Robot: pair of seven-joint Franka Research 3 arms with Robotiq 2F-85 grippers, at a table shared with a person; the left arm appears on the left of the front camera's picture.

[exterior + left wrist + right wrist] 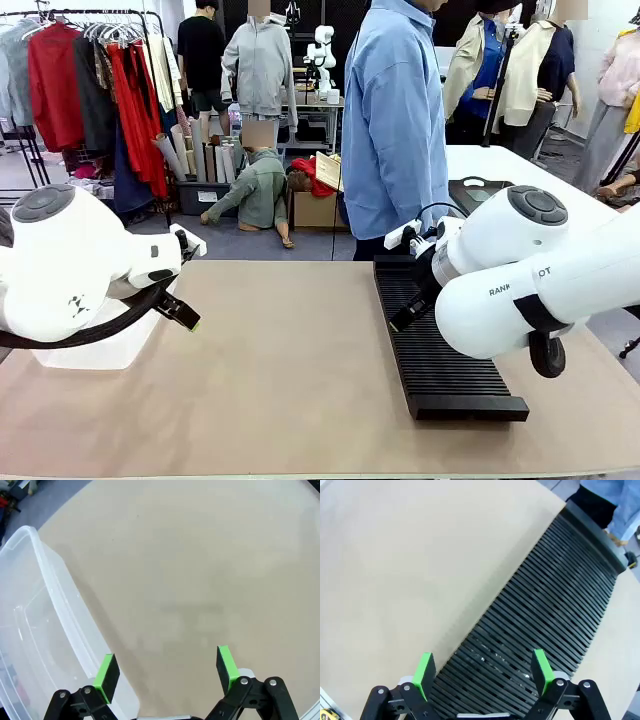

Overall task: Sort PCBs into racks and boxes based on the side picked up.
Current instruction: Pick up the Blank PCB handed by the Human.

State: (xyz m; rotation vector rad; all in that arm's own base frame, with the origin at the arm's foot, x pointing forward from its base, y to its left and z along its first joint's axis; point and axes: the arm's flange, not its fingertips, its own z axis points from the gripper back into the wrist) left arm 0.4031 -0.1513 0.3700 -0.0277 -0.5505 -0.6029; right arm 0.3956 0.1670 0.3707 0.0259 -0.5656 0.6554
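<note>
Two arms hang over one broad beige counter (290,400), which takes up most of what I see from my remote seat. Across it, at the far edge, a person (395,130) in a blue shirt stands close behind the rack, hands out of my sight.

Next in size is the long black rack (440,360), lying lengthwise on the robot's right side of the counter and running from the far edge toward me. Its fine slots look bare in the right wrist view. The clear tub (45,630) sits on the left side, partly tucked under the left arm. I cannot tell for certain what, if anything, lies inside it.

The left gripper (167,666) hovers above bare counter just beside the tub's rim, with its green pads spread wide and nothing between them. The right gripper (482,669) hovers over the rack's inner edge, half above slots and half above counter, and it is just as wide and just as empty.

My reading is that this is the ready pose before a pick, with each arm parked by its own destination. The next move calls for a PCB to reach one of the grippers (probably handed over by the person, though that is a guess). Then I must read which face is up before choosing rack or tub.
</note>
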